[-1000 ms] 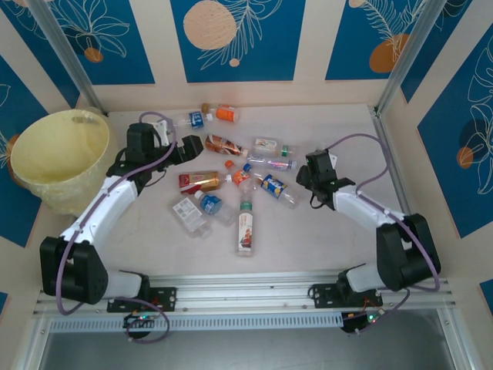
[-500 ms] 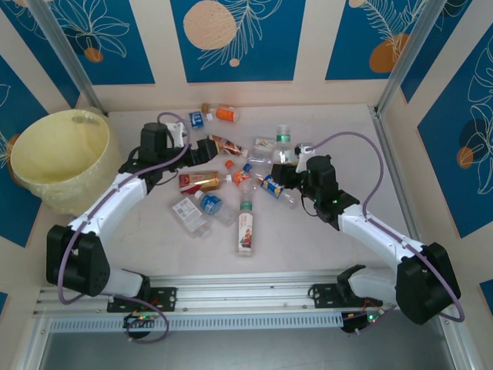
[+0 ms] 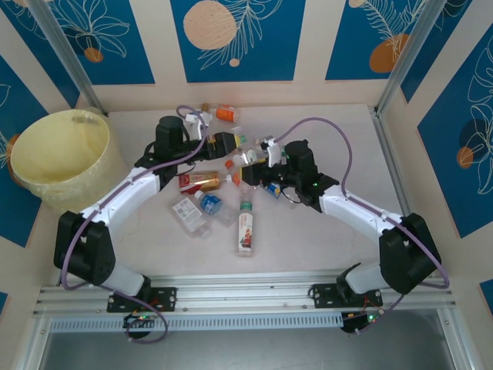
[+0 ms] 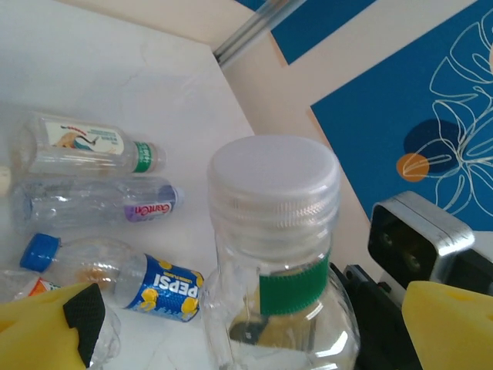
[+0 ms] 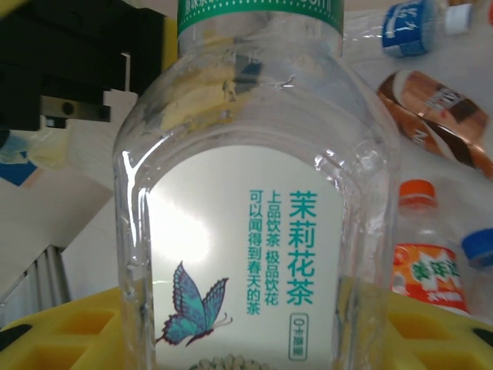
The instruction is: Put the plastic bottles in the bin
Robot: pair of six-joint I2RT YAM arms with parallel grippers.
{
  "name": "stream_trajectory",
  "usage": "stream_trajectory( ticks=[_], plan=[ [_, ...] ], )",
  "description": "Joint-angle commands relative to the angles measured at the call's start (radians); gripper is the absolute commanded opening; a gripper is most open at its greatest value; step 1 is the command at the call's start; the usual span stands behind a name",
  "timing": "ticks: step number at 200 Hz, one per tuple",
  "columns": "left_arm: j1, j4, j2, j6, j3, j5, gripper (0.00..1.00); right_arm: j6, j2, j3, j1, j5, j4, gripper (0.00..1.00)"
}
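Observation:
My right gripper (image 3: 263, 164) (image 5: 246, 343) is shut on a clear plastic bottle (image 3: 249, 157) (image 5: 254, 208) with a white butterfly label, a green neck band and a white cap, held above the table. The bottle's cap end (image 4: 273, 181) sits between the yellow fingers (image 4: 454, 324) of my left gripper (image 3: 235, 144) (image 4: 254, 331), which stands open around it. Several more plastic bottles lie on the table: a brown-labelled one (image 3: 202, 181), a Pepsi one (image 3: 273, 189) (image 4: 154, 281), and a red-labelled one (image 3: 245, 227). The pale-yellow bin (image 3: 69, 185) stands at the far left.
An orange-labelled bottle (image 3: 226, 113) lies near the back wall, and another orange one (image 5: 420, 258) shows beside the held bottle. Metal frame posts (image 3: 73, 65) rise at the back corners. The aluminium rail (image 3: 246, 289) runs along the near edge.
The right arm has swung left, carrying the bottle up over the pile. The left arm has reached right, so its open fingers now flank the bottle's cap.

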Motion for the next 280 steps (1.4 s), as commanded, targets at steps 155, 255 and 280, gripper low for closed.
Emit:
stream_trajectory(
  ticks=[155,255,280],
  plan=[
    [-0.007,-0.115,0.001,0.126,0.087,-0.132,0.29,0.031,0.112,0.135,0.071,-0.197,0.002,0.08],
    [-0.002,-0.195,-0.055,0.184,0.063,-0.314,0.00,-0.045,-0.054,0.004,0.056,-0.036,0.053,0.99],
    [0.001,-0.193,-0.067,0.175,0.048,-0.344,0.00,-0.062,-0.122,-0.051,0.054,0.076,0.061,1.00]
  ],
)
